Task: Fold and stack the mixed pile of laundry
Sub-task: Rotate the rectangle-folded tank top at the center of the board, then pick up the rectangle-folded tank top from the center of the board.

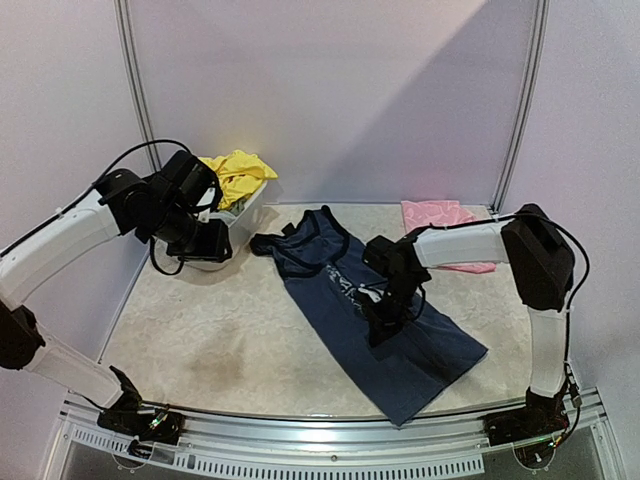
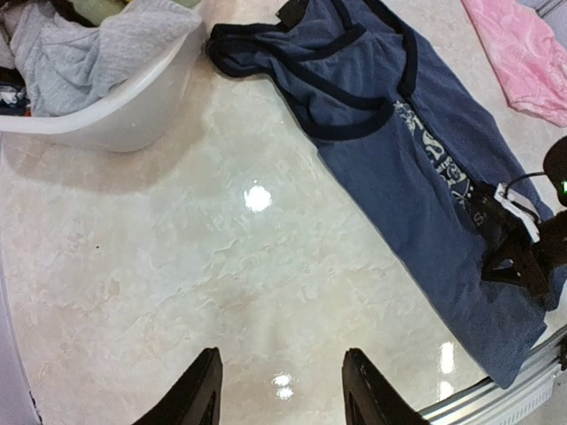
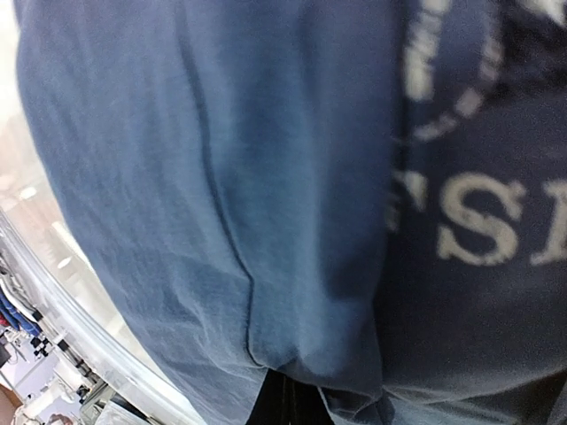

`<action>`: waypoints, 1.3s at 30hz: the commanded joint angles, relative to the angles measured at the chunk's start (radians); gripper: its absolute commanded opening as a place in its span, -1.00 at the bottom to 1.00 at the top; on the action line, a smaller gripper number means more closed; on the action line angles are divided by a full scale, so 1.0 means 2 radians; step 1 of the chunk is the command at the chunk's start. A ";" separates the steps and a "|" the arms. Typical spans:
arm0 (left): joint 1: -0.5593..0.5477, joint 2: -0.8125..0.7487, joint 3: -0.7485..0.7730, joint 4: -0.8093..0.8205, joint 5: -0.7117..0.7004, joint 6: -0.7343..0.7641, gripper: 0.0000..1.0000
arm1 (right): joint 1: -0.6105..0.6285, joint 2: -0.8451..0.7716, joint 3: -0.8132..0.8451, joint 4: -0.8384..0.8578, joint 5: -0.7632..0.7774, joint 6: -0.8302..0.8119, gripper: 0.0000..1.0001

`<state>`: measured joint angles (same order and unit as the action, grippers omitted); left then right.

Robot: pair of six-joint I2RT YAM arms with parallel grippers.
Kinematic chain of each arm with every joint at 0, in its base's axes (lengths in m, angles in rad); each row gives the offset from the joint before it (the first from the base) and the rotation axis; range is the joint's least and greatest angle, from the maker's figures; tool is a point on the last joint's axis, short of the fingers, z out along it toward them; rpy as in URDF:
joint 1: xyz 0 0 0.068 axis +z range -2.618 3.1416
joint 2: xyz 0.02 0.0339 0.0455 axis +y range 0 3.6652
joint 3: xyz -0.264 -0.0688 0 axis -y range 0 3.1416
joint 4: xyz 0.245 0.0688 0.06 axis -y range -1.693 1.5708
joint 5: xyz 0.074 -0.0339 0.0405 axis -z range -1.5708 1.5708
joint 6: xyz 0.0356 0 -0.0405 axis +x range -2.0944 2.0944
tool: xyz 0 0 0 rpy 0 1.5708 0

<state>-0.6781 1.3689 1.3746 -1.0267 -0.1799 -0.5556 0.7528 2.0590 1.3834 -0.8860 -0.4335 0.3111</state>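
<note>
**Navy tank top (image 1: pixel 370 310) lying diagonally on the desk (image 1: pixel 220 330), straps far-left, hem near-right.**
The right claw (image 1: pixel 385 325), clenched, sits on the garment's lower half and seems to pinch a fold, though its wrist view is blurred. The left claw (image 2: pixel 285 394), released, hovers over the desk beside the white tub (image 2: pixel 133 115), with the straps ahead to its right.

a white plastic tub (image 2: pixel 124 111) sits at the far left of the pale marbled table (image 2: pixel 221 266).
</note>
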 commanded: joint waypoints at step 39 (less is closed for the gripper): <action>-0.056 -0.185 -0.263 0.072 0.196 -0.092 0.37 | 0.069 -0.247 -0.121 0.008 0.104 0.240 -0.48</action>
<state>-0.7486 0.9710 0.8951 -0.9741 0.1238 -0.6994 0.8989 1.6569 1.3117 -0.8955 -0.2722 0.6987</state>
